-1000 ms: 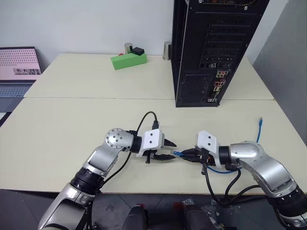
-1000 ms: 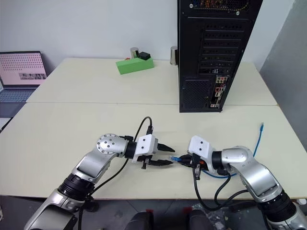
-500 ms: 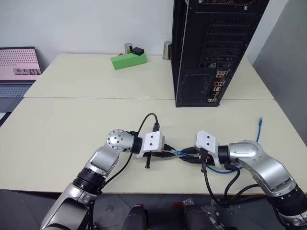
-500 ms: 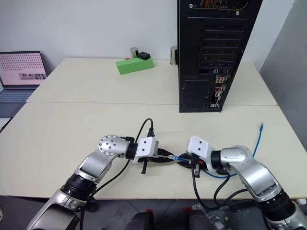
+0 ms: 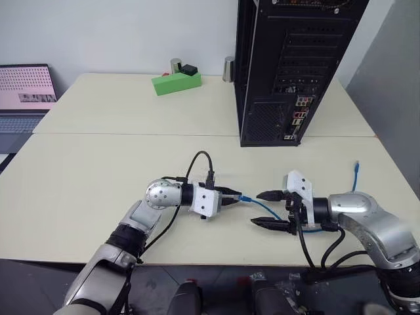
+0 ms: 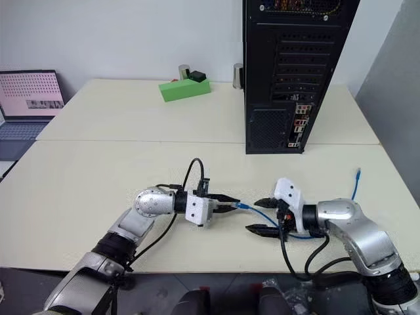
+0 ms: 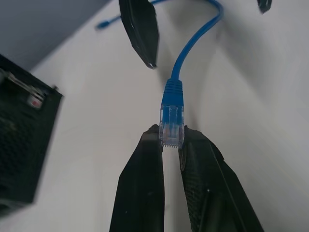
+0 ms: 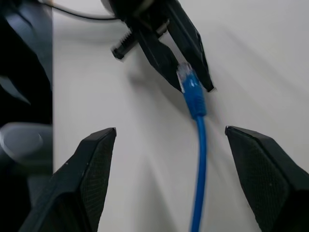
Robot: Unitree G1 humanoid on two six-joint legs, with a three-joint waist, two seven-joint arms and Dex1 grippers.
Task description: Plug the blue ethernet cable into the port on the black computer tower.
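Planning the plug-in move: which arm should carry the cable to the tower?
Right. The left end effector is shut on the cable's plug only for the regrasp, while the right end effector stands open, off the cable.

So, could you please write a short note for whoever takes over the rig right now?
Left gripper: fingers shut on the clear plug of the blue ethernet cable, held above the table.
Right gripper: open beside the cable, holding nothing.
The cable's other end lies on the table by the right arm.
Black computer tower stands at the far side, rear panel facing the robot.
Done: plug in the left gripper's grasp.
Left: hand it to the right gripper, which carries it to the port and pushes it in.
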